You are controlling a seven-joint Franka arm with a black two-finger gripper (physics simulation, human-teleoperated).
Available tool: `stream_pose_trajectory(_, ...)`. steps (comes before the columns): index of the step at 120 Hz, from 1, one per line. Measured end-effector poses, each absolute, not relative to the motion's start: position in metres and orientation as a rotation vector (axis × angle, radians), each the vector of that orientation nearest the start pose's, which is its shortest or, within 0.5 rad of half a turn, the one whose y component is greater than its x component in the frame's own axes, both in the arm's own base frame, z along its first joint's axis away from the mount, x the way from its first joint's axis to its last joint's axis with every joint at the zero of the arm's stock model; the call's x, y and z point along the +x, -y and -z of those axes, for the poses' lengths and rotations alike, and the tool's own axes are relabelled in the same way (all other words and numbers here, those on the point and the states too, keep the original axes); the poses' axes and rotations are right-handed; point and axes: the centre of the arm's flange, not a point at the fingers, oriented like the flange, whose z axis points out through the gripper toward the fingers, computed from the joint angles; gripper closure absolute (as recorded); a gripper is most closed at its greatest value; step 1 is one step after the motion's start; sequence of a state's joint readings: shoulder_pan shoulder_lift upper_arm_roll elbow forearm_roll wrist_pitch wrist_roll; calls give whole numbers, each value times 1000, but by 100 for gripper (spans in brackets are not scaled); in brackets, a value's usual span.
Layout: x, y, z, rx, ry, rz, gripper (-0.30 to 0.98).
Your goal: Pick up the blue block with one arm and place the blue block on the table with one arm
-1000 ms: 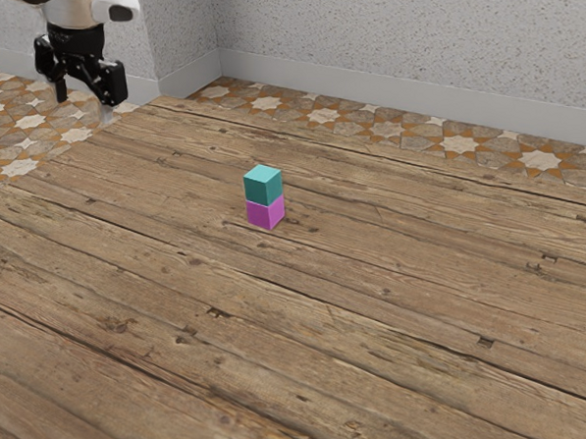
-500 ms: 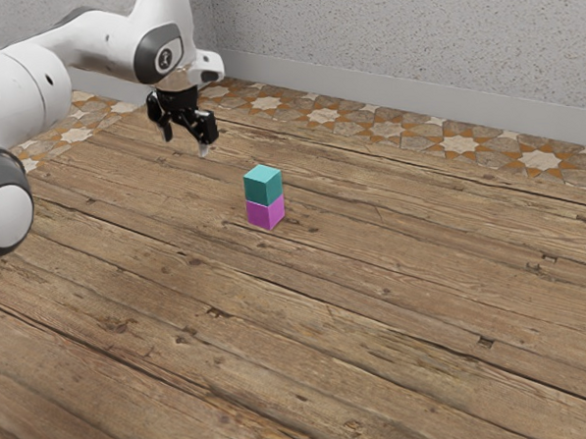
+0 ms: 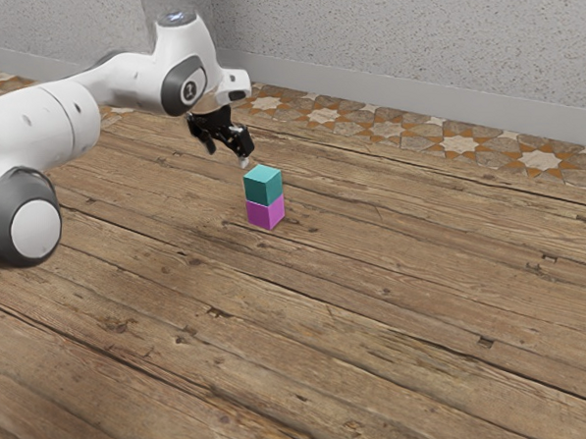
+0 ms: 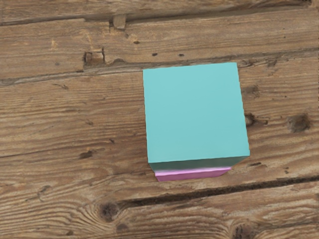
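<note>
Well, in the exterior view our gripper [image 3: 227,156] hangs open and empty — the blue block [image 3: 263,186], atop the magenta block [image 3: 265,214], lies lower, toward that view's right. In the wrist view its top shows nearly square — we'd likely edge across, then descend.

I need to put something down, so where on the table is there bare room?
The table is bare from the blue block and the pink block under it to the exterior view's right and lower edges. It's crowded at those blocks and toward that view's upper left, where the gripper hangs near and the arm reaches in.
</note>
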State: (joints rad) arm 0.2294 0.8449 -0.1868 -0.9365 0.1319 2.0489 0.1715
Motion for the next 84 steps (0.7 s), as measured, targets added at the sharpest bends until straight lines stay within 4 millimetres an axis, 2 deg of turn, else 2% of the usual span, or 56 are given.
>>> stream_pose_trajectory(15,800,-106,-388,-3077,-139,474,0)
stream_pose_trajectory(22,803,-107,-384,-3072,-140,504,0)
stream_pose_trajectory(55,815,-92,-365,-3096,-171,618,0)
stream_pose_trajectory(84,820,-91,-337,-3100,-175,639,0)
